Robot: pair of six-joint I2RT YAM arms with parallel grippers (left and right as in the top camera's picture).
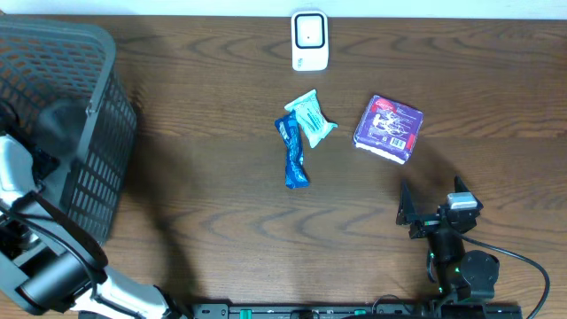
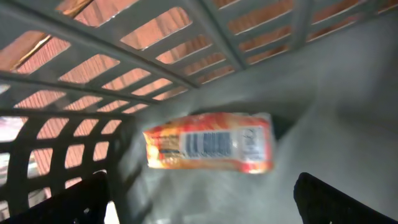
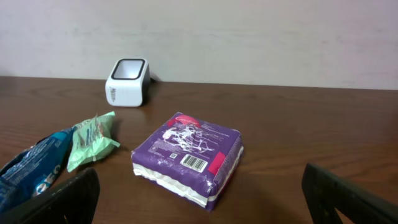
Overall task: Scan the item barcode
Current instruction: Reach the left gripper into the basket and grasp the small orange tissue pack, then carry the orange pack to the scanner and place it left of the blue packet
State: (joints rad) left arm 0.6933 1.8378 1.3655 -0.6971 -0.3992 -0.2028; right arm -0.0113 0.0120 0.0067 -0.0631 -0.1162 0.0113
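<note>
From overhead, a dark mesh basket (image 1: 89, 133) stands at the left end of the bench (image 1: 204, 213), and the left arm (image 1: 13, 173) reaches down into it, its jaws hidden there. A white scanner (image 1: 310, 41) sits at the far edge; near it lie a blue packet (image 1: 293, 152) touching a green packet (image 1: 311, 117), with a purple pack (image 1: 389, 128) apart to their right. The right jaws stand spread and empty, well above the right part of the bench, short of the purple pack. The left wrist view looks into the basket: an orange packet (image 2: 209, 144) lies on the floor against the wall, barcode up, and the left jaws hang above it, spread wide with one dark finger (image 2: 81, 199) in each lower corner, touching nothing. The right wrist view faces the purple pack, label and barcode up, with the scanner beyond; the right jaws hold nothing. The orange packet looks like the item in hand: not yet gripped, so lifting it out and showing its barcode to the scanner remain. Whether the three bench items were scanned cannot be told.
</note>
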